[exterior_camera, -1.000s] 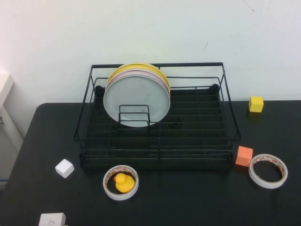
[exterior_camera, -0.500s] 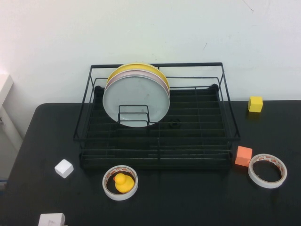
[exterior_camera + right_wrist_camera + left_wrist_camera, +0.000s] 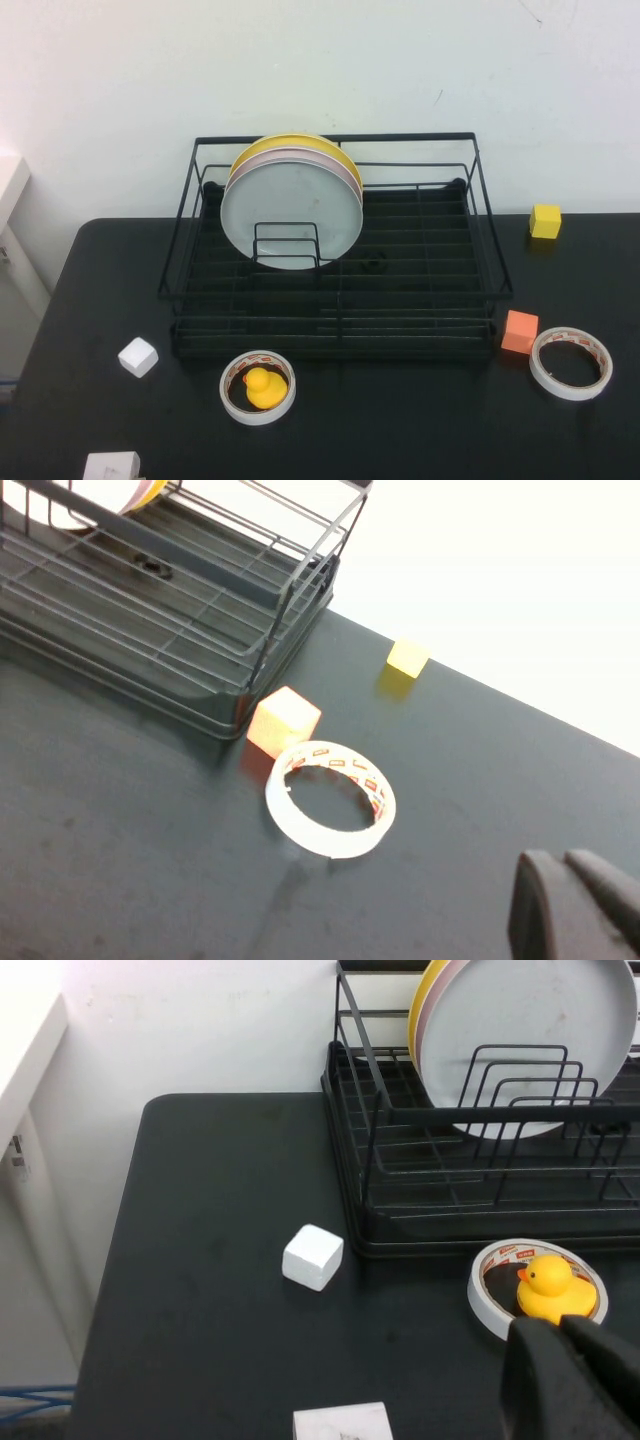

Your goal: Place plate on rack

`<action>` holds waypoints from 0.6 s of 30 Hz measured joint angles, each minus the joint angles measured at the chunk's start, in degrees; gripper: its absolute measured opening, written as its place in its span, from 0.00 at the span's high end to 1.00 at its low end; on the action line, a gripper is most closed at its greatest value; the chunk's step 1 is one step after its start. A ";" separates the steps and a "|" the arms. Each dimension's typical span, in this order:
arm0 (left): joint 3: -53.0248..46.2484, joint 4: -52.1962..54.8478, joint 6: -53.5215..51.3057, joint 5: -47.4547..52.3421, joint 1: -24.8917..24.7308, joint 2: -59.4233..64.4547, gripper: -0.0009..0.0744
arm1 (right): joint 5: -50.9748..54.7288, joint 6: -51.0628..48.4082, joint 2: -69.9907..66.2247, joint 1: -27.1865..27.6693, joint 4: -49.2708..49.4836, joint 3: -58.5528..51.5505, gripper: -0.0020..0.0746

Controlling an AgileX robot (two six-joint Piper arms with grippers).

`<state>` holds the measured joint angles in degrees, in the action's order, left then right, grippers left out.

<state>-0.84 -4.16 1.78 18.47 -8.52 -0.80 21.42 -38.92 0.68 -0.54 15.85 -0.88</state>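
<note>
The plate point(image 3: 290, 215) stands upright in the rack point(image 3: 480, 230), far from both hands point(image 3: 565, 1380) point(image 3: 580, 905).

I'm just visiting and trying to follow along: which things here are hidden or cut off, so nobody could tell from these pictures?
- Yellow plate and pinkish-white plate: mostly hidden behind the large pale grey-white plate in the black wire rack, high view.
- Left gripper and right gripper: cut off by the wrist views' edges, absent from the high view.
- White block: cut off by the high view's edge.

The plate point(image 3: 290, 212) stands upright in the rack point(image 3: 335, 300) — two plates point(image 3: 340, 160) behind it, both grippers out of the high view
</note>
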 joint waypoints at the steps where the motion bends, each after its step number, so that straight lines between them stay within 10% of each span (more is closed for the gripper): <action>1: 0.00 0.00 -0.10 0.00 0.00 0.00 0.99 | 0.01 0.00 0.00 0.00 0.09 0.00 0.98; 10: 0.00 0.00 -0.20 0.00 0.00 0.00 0.99 | -0.33 1.78 0.00 0.00 0.16 -0.10 0.98; 18: 0.00 0.00 -0.23 0.00 0.00 0.00 0.99 | -0.99 26.26 0.00 0.00 -11.89 -0.10 0.98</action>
<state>-0.84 -4.16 1.55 18.47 -8.52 -0.80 20.43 -12.66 0.68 -0.54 3.96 -0.98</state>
